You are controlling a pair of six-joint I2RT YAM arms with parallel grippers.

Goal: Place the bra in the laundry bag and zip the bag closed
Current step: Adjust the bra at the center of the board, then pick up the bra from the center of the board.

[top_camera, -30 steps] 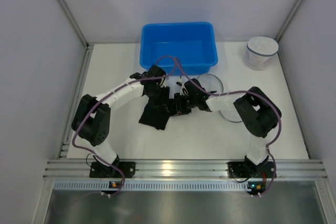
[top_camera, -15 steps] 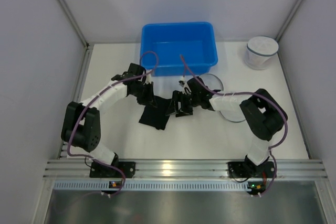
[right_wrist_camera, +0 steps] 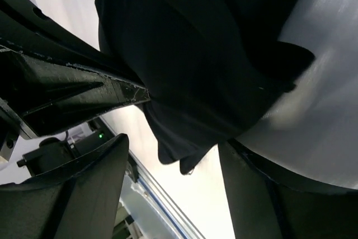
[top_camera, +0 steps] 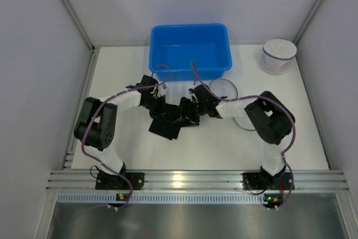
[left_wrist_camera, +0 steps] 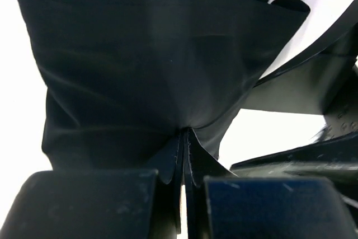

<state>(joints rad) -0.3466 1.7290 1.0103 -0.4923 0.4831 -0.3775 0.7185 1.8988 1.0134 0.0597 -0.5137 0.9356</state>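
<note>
The bra (top_camera: 166, 127) is a black crumpled cloth on the white table, in front of the blue bin. My left gripper (top_camera: 161, 108) is shut on a fold of it; the left wrist view shows the dark fabric (left_wrist_camera: 140, 54) pinched between the pads (left_wrist_camera: 184, 186). My right gripper (top_camera: 189, 113) meets it from the right and stands open. In the right wrist view a hanging lobe of the bra (right_wrist_camera: 196, 65) dips into the gap between the spread fingers (right_wrist_camera: 170, 194). The laundry bag (top_camera: 278, 55), a white round pouch with a dark rim, stands at the back right, away from both grippers.
A blue plastic bin (top_camera: 190, 48) stands at the back centre, just behind both wrists. A pale round disc (top_camera: 226, 89) lies partly under the right forearm. Grey walls close in the table's left and right sides, and the aluminium rail (top_camera: 179, 180) runs along the near edge.
The left gripper has closed on the bra after moving down a little. The right gripper has opened and let go of the cloth.
</note>
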